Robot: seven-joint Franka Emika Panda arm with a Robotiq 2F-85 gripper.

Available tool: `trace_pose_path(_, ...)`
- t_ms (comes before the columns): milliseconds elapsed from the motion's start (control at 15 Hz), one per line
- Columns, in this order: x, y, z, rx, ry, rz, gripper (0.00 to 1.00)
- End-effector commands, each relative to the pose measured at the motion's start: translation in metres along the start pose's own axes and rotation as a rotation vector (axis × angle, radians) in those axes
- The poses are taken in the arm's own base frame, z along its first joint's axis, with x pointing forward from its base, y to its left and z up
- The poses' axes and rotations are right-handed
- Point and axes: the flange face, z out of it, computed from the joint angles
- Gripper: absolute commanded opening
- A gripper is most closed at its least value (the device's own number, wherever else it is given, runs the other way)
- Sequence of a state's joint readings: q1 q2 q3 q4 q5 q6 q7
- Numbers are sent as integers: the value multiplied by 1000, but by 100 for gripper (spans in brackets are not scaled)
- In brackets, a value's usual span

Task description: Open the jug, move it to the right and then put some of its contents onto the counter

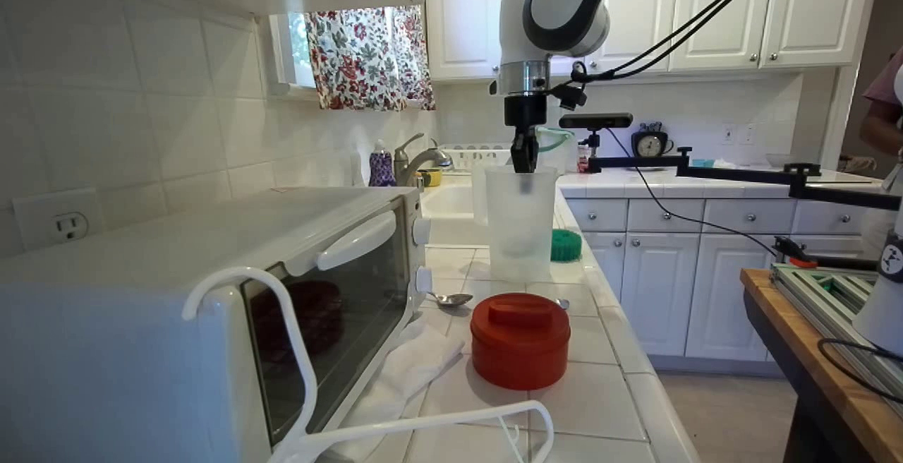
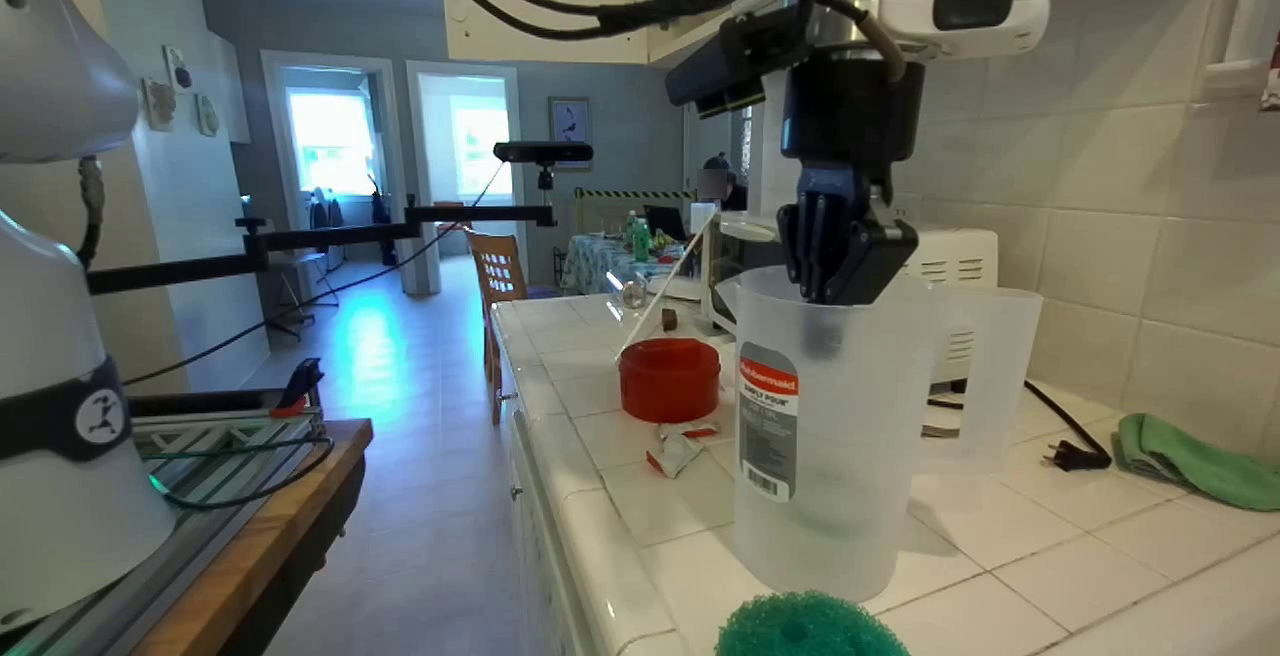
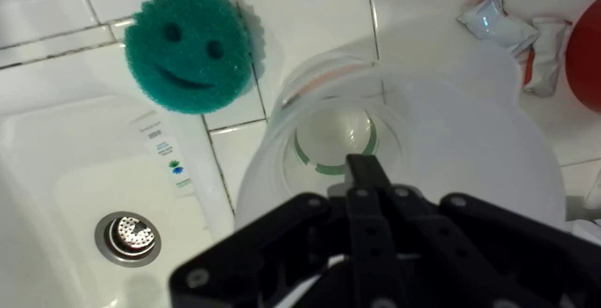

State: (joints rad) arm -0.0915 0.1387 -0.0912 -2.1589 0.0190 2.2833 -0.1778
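Though the jug (image 2: 830, 436) stands lidless, its rightward move is unverifiable and unloading appears outstanding — a green-edged item (image 3: 332, 136) lies below the fully closed, apparently empty tool (image 1: 523, 164).

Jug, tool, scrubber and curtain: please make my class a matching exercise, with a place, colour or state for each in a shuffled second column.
1. Jug
2. Tool
3. Scrubber
4. Curtain

A. Green, with a smiling face
B. Flowered, at the window
C. Shut, its tip below the jug's rim
D. Open-topped, standing on the counter

Pairs: 1-D, 2-C, 3-A, 4-B
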Motion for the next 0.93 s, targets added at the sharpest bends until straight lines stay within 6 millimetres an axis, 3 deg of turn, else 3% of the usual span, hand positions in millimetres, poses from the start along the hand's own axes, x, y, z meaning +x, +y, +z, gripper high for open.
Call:
trace_pose_path(0,5,0,0,0,-1,-3,0)
trace_pose_path(600,3,-2,-2,4,-5,0,0)
trace_pose_path(867,-13,-20,-52,14,58,-43,0)
